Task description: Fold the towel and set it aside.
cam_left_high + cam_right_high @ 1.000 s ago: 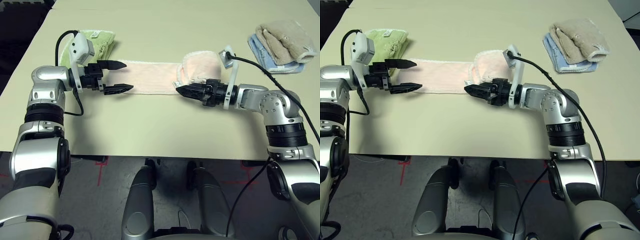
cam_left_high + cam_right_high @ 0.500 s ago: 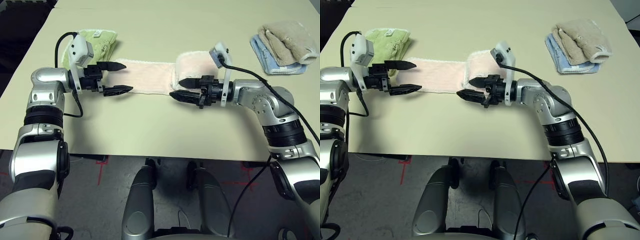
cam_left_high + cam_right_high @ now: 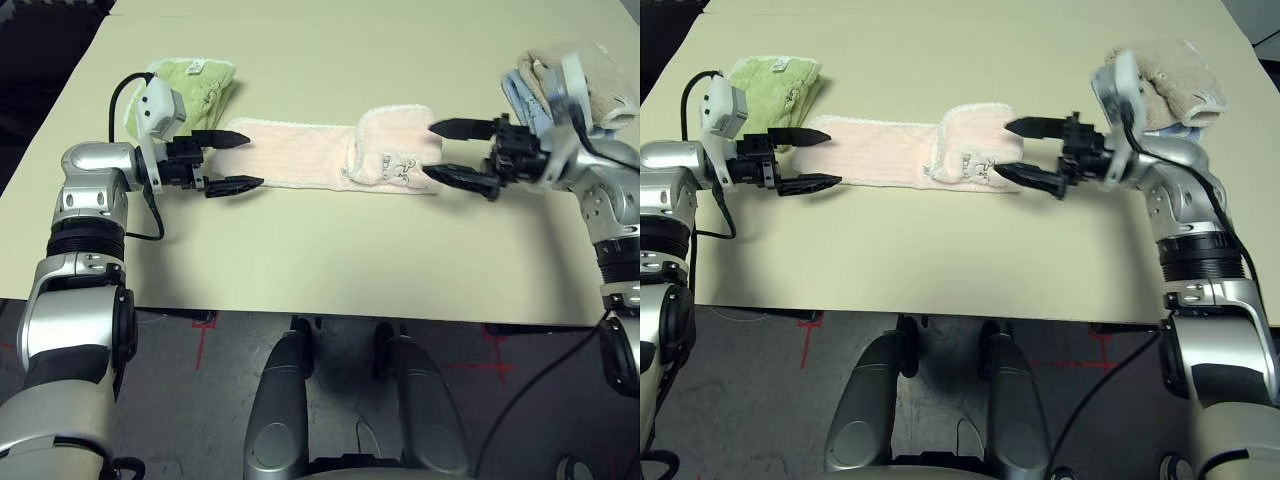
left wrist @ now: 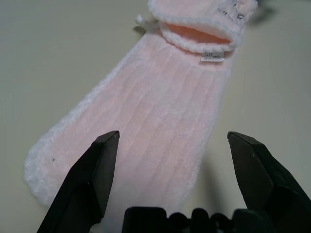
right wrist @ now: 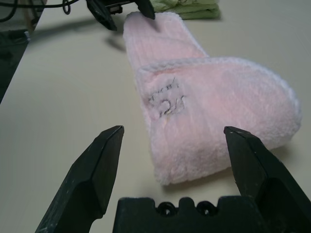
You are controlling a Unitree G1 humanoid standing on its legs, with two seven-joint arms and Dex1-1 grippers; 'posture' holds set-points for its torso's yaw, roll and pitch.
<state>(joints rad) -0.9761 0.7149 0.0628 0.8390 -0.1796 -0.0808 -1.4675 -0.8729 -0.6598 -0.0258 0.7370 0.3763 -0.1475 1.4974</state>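
The towel (image 3: 300, 155) is a pale pink strip lying flat across the table. Its right end (image 3: 395, 150) is folded back over itself, with white edging and dark marks on the flap (image 5: 167, 99). A small white tag (image 4: 212, 59) sits by the fold. My left gripper (image 3: 256, 160) is open, its two fingers straddling the strip's left end just above it. My right gripper (image 3: 427, 150) is open at the folded right end, with nothing between its fingers. The wrist views look along the towel (image 4: 165, 107) from each end, through the left gripper (image 4: 173, 141) and the right gripper (image 5: 173, 131).
A light green folded towel (image 3: 190, 85) lies just behind my left gripper. Beige and blue folded towels (image 3: 590, 85) are stacked behind my right wrist. The table's front edge (image 3: 320, 312) runs below both arms.
My right gripper has drawn back to the right, from over the strip's middle to its folded end. The flap that stood raised now lies flat. The left gripper has barely moved.
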